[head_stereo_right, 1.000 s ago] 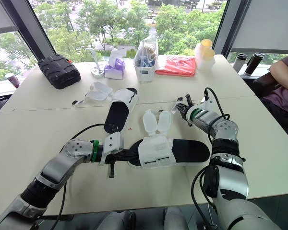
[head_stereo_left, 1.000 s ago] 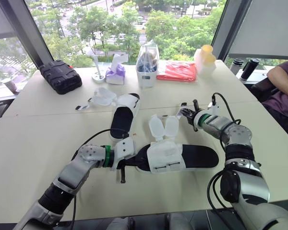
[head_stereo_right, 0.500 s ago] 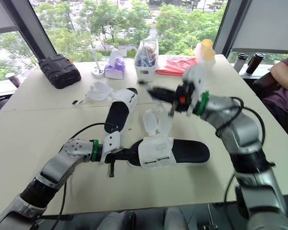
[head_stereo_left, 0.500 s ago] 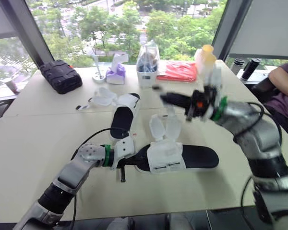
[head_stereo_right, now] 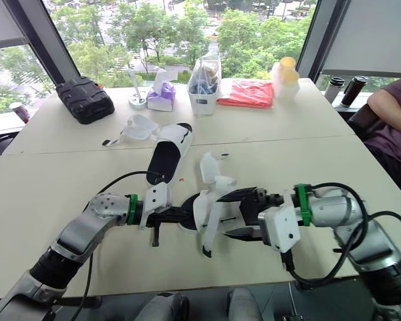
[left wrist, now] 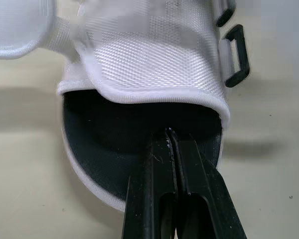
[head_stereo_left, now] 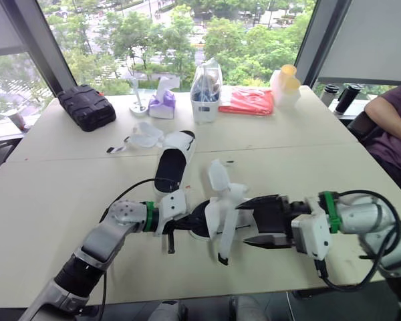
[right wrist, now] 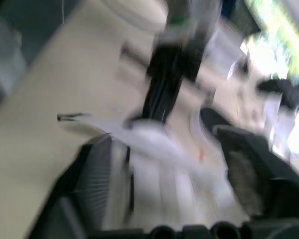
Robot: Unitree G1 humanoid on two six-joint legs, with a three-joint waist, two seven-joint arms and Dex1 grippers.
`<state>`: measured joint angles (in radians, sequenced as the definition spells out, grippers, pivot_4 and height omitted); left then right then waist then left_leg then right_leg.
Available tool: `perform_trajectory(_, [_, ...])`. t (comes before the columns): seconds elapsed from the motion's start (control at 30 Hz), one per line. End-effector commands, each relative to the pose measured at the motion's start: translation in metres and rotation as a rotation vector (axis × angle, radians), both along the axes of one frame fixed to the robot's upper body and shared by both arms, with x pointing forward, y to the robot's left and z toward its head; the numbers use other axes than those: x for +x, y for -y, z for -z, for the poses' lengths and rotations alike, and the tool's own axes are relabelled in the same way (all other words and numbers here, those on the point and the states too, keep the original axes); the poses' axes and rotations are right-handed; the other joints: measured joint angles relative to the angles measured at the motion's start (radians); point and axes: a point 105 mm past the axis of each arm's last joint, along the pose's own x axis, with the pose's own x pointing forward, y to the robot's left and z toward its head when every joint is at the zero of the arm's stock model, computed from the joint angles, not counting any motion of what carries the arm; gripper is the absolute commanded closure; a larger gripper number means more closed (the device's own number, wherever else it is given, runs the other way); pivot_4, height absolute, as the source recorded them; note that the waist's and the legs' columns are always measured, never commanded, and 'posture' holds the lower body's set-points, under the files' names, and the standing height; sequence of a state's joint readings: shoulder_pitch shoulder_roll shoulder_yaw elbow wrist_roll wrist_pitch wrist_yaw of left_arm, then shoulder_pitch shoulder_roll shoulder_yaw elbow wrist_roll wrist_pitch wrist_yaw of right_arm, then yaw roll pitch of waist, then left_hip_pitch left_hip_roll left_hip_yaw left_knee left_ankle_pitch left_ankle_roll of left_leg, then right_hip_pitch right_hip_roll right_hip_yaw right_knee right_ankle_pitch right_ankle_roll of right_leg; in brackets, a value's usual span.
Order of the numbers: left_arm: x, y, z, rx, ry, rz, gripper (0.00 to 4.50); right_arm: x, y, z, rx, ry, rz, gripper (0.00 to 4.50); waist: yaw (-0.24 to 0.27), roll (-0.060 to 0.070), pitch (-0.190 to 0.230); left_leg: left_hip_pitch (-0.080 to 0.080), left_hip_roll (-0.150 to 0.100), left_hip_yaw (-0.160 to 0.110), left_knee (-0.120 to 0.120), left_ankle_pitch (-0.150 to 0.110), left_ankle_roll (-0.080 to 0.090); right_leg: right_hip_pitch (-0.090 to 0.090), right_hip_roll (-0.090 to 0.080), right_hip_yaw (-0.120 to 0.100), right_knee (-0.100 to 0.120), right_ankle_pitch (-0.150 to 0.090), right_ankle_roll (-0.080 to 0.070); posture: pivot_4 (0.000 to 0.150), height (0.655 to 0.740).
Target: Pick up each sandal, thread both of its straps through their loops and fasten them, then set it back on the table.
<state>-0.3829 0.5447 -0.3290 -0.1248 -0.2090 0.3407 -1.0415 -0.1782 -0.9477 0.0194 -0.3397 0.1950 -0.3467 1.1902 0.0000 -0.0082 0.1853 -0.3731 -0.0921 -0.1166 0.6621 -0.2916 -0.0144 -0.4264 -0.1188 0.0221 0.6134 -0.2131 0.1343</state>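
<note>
The near sandal (head_stereo_left: 217, 210), white upper over a dark footbed, lies at the table's front with one loose strap laid across the upper and the other pointing to the back. My left gripper (head_stereo_left: 176, 227) is shut, and its tips rest on the footbed at one end, just under the white upper (left wrist: 149, 50). My right gripper (head_stereo_left: 244, 223) comes in from the other end. It is open, with both fingers above that end of the sandal, which it largely hides. The second sandal (head_stereo_left: 172, 164) lies farther back, its straps (head_stereo_left: 144, 137) spread on the table.
At the back of the table are a black case (head_stereo_left: 85, 105), a tissue box (head_stereo_left: 160, 103), a clear bag (head_stereo_left: 204, 93), a red cloth (head_stereo_left: 248, 99) and yellow-capped bottles (head_stereo_left: 285, 83). A person's arm (head_stereo_left: 391, 114) rests at the far right edge.
My right arm swung from the table's right side up and across, then down to the near sandal, and its fingers opened. One of the sandal's straps now lies across the upper. The left arm has stayed put.
</note>
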Motion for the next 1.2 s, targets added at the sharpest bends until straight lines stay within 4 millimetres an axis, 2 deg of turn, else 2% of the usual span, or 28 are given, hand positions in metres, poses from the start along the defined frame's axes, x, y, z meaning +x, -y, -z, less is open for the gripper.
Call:
perform_trajectory(0.03, [0.008, 0.001, -0.014, -0.036, 0.041, -0.01, 4.5, 0.007, 0.029, 0.001, 0.005, -0.053, 0.216, 1.13, 0.01, 0.0, 0.0, 0.0, 0.0, 0.0, 0.0, 0.0, 0.0, 0.0, 0.0, 0.0, 0.0, 0.0, 0.0, 0.15, 0.74])
perform_trajectory(0.1, [0.011, 0.002, -0.016, -0.047, 0.05, -0.014, 4.5, 0.007, 0.041, 0.001, 0.14, -0.208, 0.386, 1.13, 0.014, 0.0, 0.0, 0.0, 0.0, 0.0, 0.0, 0.0, 0.0, 0.0, 0.0, 0.0, 0.0, 0.0, 0.0, 0.15, 0.74])
perform_trajectory(0.13, [0.013, 0.004, -0.017, -0.059, 0.055, -0.018, 4.5, 0.004, 0.043, -0.003, 0.313, -0.383, 0.5, 1.13, 0.015, 0.0, 0.0, 0.0, 0.0, 0.0, 0.0, 0.0, 0.0, 0.0, 0.0, 0.0, 0.0, 0.0, 0.0, 0.15, 0.74])
perform_trajectory(0.2, [0.016, 0.006, -0.02, -0.072, 0.065, -0.022, 4.5, -0.011, 0.037, -0.002, 0.484, -0.675, 0.603, 1.13, 0.017, 0.0, 0.0, -0.001, 0.0, -0.002, 0.0, 0.0, 0.0, 0.0, 0.0, 0.0, 0.0, 0.0, -0.001, 0.15, 0.74])
perform_trajectory(0.23, [0.017, 0.007, -0.02, -0.076, 0.068, -0.022, 4.5, -0.027, 0.029, 0.003, 0.484, -0.841, 0.595, 1.13, 0.016, 0.0, 0.0, -0.001, 0.0, -0.002, 0.0, 0.0, 0.0, -0.001, 0.0, 0.0, 0.0, 0.0, -0.001, 0.15, 0.74])
perform_trajectory(0.3, [0.018, 0.01, -0.021, -0.081, 0.074, -0.016, 4.5, -0.049, 0.01, 0.01, 0.489, -1.016, 0.572, 1.13, 0.013, -0.001, 0.0, -0.001, 0.0, -0.002, 0.0, 0.0, 0.0, -0.001, -0.001, 0.001, -0.001, 0.0, -0.002, 0.15, 0.74])
perform_trajectory(0.43, [0.019, 0.014, -0.021, -0.085, 0.075, -0.005, 4.5, -0.066, -0.014, 0.026, 0.538, -1.185, 0.593, 1.13, 0.013, -0.004, 0.0, -0.001, 0.002, 0.0, 0.0, -0.001, 0.001, 0.0, 0.0, 0.0, -0.001, 0.0, -0.001, 0.15, 0.74])
perform_trajectory(0.5, [0.019, 0.015, -0.021, -0.087, 0.074, -0.002, 4.5, -0.067, -0.021, 0.033, 0.573, -1.234, 0.609, 1.13, 0.015, -0.004, 0.001, -0.001, 0.002, 0.0, 0.001, 0.0, 0.001, 0.0, 0.0, 0.0, -0.001, 0.0, -0.001, 0.15, 0.74])
perform_trajectory(0.7, [0.014, 0.015, -0.015, -0.058, 0.044, 0.025, 4.5, -0.049, -0.029, 0.058, 0.618, -1.254, 0.695, 1.13, 0.015, -0.005, 0.0, -0.001, 0.001, 0.0, 0.002, 0.0, 0.001, 0.0, 0.0, 0.0, -0.001, 0.001, -0.001, 0.15, 0.74])
perform_trajectory(0.87, [0.015, 0.015, -0.013, -0.049, 0.045, 0.02, 4.5, -0.038, -0.035, 0.069, 0.635, -1.272, 0.713, 1.13, 0.013, -0.005, 0.001, -0.001, 0.001, 0.0, 0.002, 0.0, 0.001, 0.0, 0.0, 0.0, -0.001, 0.001, -0.001, 0.15, 0.74])
perform_trajectory(1.13, [0.014, 0.014, -0.012, -0.05, 0.045, 0.011, 4.5, -0.034, -0.042, 0.076, 0.656, -1.338, 0.687, 1.13, 0.013, -0.005, 0.001, -0.001, 0.001, 0.0, 0.002, 0.0, 0.001, 0.0, 0.0, 0.0, -0.001, 0.001, -0.001, 0.15, 0.74])
perform_trajectory(1.2, [0.015, 0.015, -0.013, -0.052, 0.046, 0.007, 4.5, -0.029, -0.048, 0.075, 0.716, -1.374, 0.669, 1.66, 0.011, -0.005, 0.001, -0.001, 0.001, 0.0, 0.002, 0.0, 0.001, 0.0, 0.0, -0.001, -0.001, 0.001, -0.001, 0.15, 0.74])
